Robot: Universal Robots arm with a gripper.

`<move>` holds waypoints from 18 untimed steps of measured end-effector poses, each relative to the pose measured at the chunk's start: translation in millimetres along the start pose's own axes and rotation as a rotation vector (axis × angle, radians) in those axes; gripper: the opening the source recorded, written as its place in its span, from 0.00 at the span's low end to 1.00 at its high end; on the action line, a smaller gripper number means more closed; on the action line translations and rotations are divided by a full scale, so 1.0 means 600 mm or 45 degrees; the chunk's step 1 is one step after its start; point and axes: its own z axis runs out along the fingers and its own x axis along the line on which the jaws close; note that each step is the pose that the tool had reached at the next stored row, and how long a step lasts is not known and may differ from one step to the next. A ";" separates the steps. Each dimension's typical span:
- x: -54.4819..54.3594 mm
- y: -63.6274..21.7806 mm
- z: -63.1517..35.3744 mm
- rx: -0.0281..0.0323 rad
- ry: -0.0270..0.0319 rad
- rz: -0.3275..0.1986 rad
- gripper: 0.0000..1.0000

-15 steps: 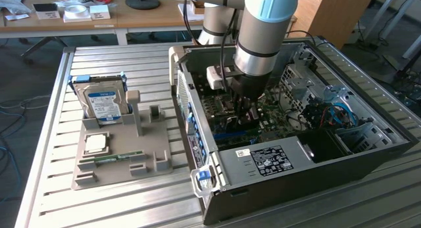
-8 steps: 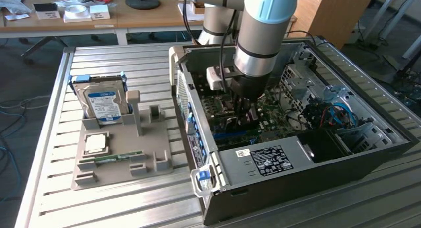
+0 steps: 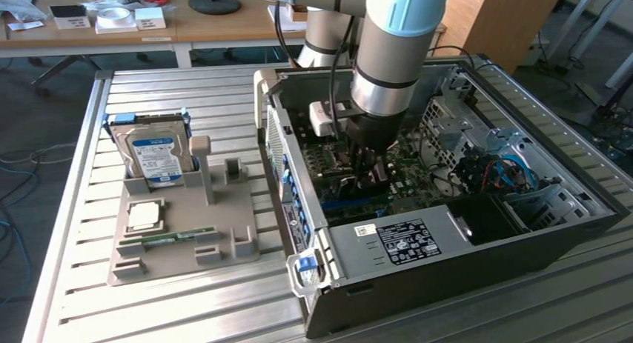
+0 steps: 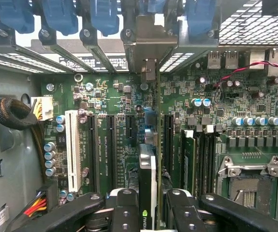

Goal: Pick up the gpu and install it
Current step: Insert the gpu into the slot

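The big slatted metal tabletop (image 3: 178, 298) carries an open black computer case (image 3: 475, 261) and, toward the exterior view's left, a grey plastic holder tray (image 3: 183, 232). A silver hard drive with a blue-white label (image 3: 153, 154) stands upright in that tray. The grey and light-blue robot arm (image 3: 396, 47) reaches down into the case. Over the green motherboard (image 4: 114, 145), the black tool (image 4: 147, 208) is closed tight on the thin dark gpu card (image 4: 147, 164). The card stands on its edge, its silvery bracket (image 4: 148, 48) at the case's back wall.
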 end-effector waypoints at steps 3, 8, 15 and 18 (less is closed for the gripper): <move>0.000 0.001 0.001 -0.0003 0.0002 0.001 0.27; 0.000 0.001 0.000 0.0003 -0.0010 0.001 0.27; 0.000 0.001 -0.006 0.0000 -0.0004 0.002 0.27; 0.000 0.001 -0.006 0.0001 -0.0001 0.002 0.27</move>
